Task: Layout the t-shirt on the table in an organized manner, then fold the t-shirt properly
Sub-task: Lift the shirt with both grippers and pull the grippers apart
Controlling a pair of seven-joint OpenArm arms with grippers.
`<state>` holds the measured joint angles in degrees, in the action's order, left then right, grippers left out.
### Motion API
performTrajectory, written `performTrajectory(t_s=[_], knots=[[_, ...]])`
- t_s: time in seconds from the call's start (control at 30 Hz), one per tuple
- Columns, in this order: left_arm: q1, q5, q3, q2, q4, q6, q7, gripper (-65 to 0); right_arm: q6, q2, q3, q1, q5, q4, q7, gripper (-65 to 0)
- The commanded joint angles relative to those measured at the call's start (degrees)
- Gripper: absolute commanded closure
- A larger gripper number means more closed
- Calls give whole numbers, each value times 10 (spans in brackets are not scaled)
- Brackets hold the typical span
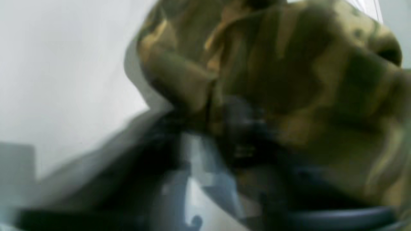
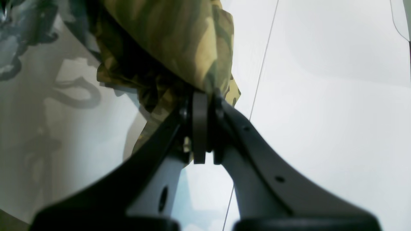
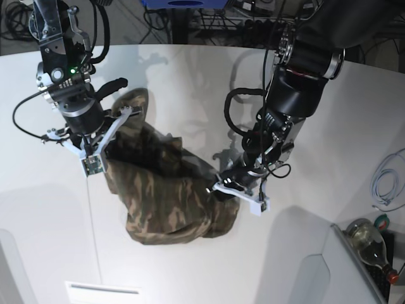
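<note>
Right gripper [image 2: 200,96] first: from its wrist camera I can see both jaws pressed together with a pinch of the t-shirt [image 3: 168,193] caught between them, camouflage cloth bunching up and away from the tips. On my base view that gripper sits at the shirt's upper corner, the side farther from the left arm, and the fabric falls away from it in a slanted sheet.

Left gripper [image 3: 223,183] is at the opposite side of the shirt, pushed into the cloth near its edge. Its own wrist camera is badly blurred; I can make out dark finger shapes with olive and tan fabric crowding right over them, but not a clean line of the jaws. I read them as partly open, and with the cloth wrapped so tightly against the tips I take it as closing on the shirt, though the blur keeps me from seeing the exact spot.

Between the two grippers the shirt is a crumpled, gathered mass, not spread flat. Its lower bulge rests on the table [image 3: 190,272], while the part by the right gripper looks lifted. I cannot pick out the collar or sleeves in this heap.

Beyond the shirt on the left arm's side, off the table's corner, I see a glass bottle [image 3: 370,244] and a coiled cable [image 3: 386,183].
</note>
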<state>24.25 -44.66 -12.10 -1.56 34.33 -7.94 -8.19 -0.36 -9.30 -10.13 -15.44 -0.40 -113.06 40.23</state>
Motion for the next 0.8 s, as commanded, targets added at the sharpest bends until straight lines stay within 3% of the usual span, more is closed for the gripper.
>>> performTrajectory(t_s=[0.0,0.1,0.27,0.43,0.6,0.77], knots=[[16,-1,1,1,8,-6,12,0,1,-3,2,3,-2,-8,-13,-6],[16,1,0,-9,30,-6,7,0,1,-5,2,-7,-2,-8,-13,-6],[-10,2,1,-87,196,4,-56,0,1,-23,2,-17,-3,-8,-18,-6],[30,3,-6,-139,322,83,-105,0,1,-77,3,77,-28,-8,-13,-6],[116,3,-2,-137,333,84,-164,0,2,-88,3,169,-35,-8,-12,-6],[190,4,-6,-136,328,84,-172,0,2,-118,4,216,-35,15,-23,-6]])
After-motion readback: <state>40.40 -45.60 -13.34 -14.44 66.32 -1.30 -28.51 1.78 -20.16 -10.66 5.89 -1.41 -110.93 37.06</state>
